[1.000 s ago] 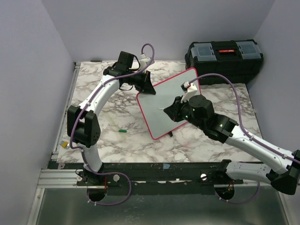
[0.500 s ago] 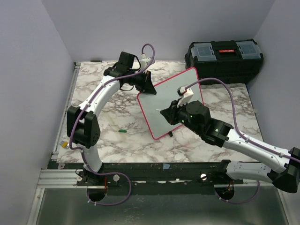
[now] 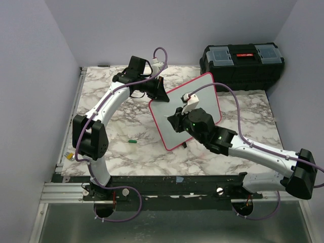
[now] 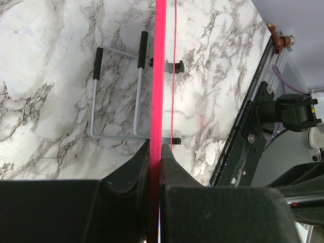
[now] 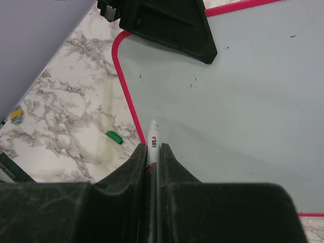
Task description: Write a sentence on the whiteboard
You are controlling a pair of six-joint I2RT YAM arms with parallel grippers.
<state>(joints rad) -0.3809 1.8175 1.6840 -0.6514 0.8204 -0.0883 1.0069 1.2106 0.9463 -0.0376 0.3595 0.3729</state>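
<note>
**Marker carried to the whiteboard's left edge; nothing written yet**

Plain lilac walls were seen round a marble-patterned tabletop (image 3: pixel 101 116), with a black toolbox (image 3: pixel 242 63) at its far right corner. The whiteboard (image 3: pixel 161 119) was propped aslant near the middle on a wire stand (image 4: pixel 116 106). Its pink rim was pinched in the left pincer (image 3: pixel 158 95), whose jaws were drawn in against it. Within the last second the right pincer (image 3: pixel 175 120) had been moved slightly leftward over the board's left part. Its jaws were closed tight on a marker (image 5: pixel 152 134), whose tip was poised just inside the left rim; contact could not be judged. No lettering was seen, only specks. The sentence was therefore judged not begun, with the pen being set at a line's start. A green cap (image 3: pixel 132 141) lay apart on the marble.
</note>
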